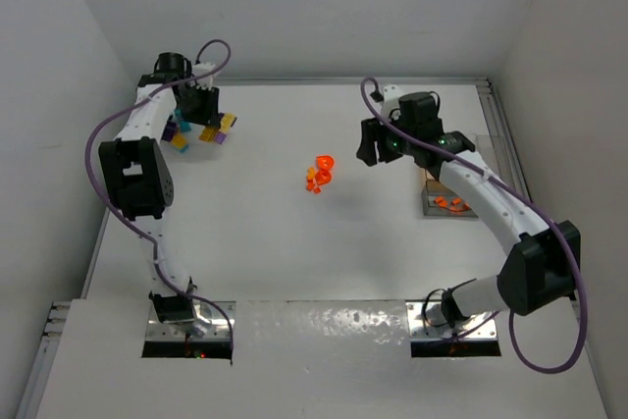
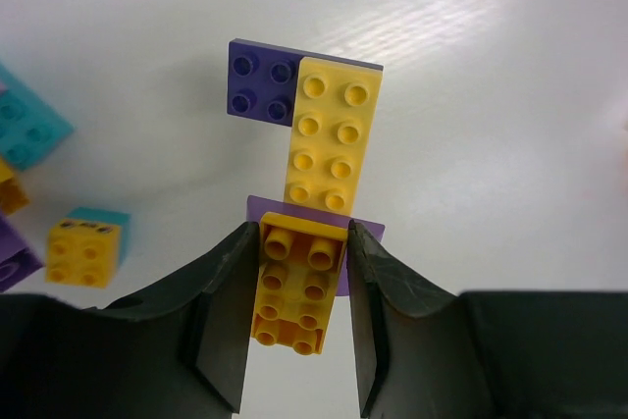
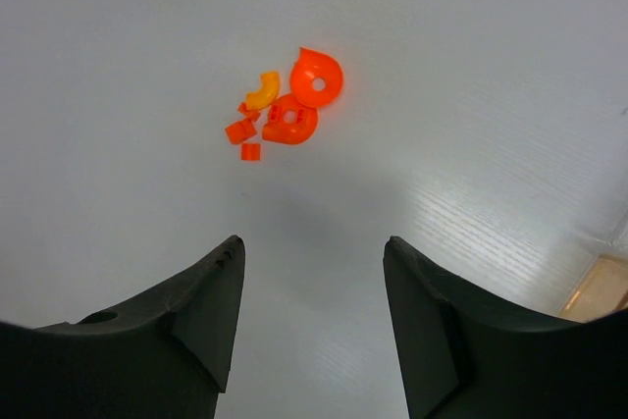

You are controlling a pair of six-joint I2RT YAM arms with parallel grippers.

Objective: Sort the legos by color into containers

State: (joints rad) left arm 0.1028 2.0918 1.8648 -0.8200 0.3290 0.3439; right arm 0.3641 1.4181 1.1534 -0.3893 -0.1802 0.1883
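Legos (image 1: pixel 224 125) sit far-left by the back edge; left gripper (image 2: pixel 302 242) pinches a yellow brick (image 2: pixel 294 291) there. Orange pile (image 3: pixel 285 115) mid-table, bare table (image 1: pixel 294 262) all round; right gripper (image 3: pixel 312 242) spread open nearby. Bins (image 1: pixel 433 205) at right edge.

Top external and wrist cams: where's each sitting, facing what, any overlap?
Top external: above, behind the bases, looking down at the table; left arm, right arm, left hand, right hand show.
Left wrist: looks along its own fingers at the yellow brick they clamp.
Right wrist: looks down between open fingers at the orange legos.
Shared: top external also sees those orange legos.
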